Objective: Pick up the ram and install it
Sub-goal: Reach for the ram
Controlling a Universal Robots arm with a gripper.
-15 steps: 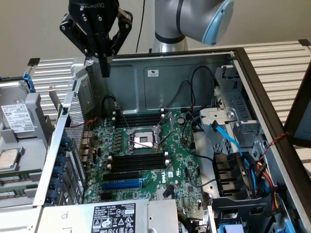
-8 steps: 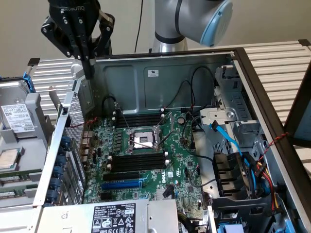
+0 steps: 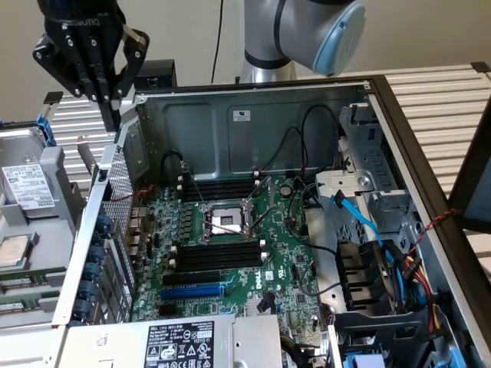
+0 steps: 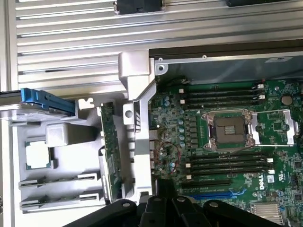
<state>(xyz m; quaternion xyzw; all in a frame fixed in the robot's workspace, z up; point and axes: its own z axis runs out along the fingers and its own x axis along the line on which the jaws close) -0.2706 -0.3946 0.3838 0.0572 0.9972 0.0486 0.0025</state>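
One ram [image 4: 60, 180] stands on its long edge in a groove of the grey tray [image 4: 71, 137], outside the open computer case [image 3: 253, 123] on the exterior view's left. Its long axis runs left to right, parallel to the black memory slots [image 3: 219, 257] on the green motherboard [image 3: 288, 268]. A second stick [image 4: 60, 199] lies parallel on its near side, and a processor chip [image 4: 38, 155] sits on its far side. The black gripper [image 3: 107, 103] hangs above the far left corner of the case, well apart from the ram. Whether its jaws are apart or together cannot be told.
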